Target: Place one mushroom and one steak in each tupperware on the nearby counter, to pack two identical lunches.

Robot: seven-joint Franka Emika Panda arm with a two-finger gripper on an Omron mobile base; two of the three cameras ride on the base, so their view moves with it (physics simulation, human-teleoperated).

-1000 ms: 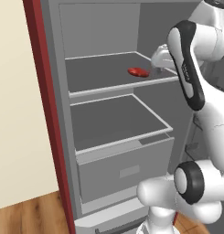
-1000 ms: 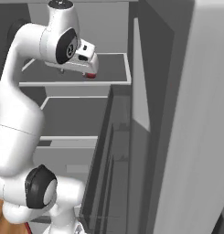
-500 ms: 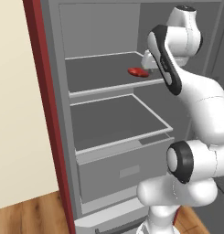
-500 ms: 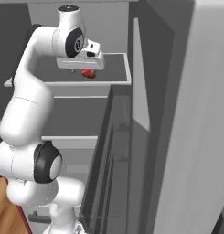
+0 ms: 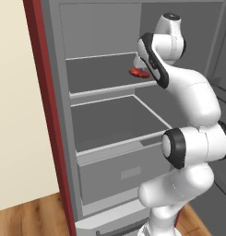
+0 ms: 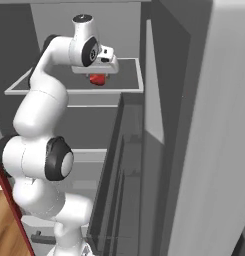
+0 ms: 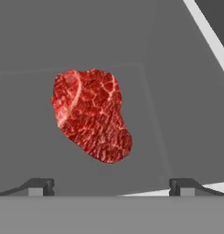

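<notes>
Red steak (image 7: pixel 91 114) flat on grey shelf (image 7: pixel 177 91); pincer (image 7: pixel 111 185) wide apart above it, holding nothing

Kitchen: open fridge (image 5: pixel 110 124), shelved steak (image 7: pixel 90 114)

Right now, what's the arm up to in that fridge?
The arm reaches into the open fridge, with its gripper open above a steak that lies flat on the upper shelf. The fingertips stand wide to either side and nothing is held yet. It looks set to pick the steak up.
</notes>
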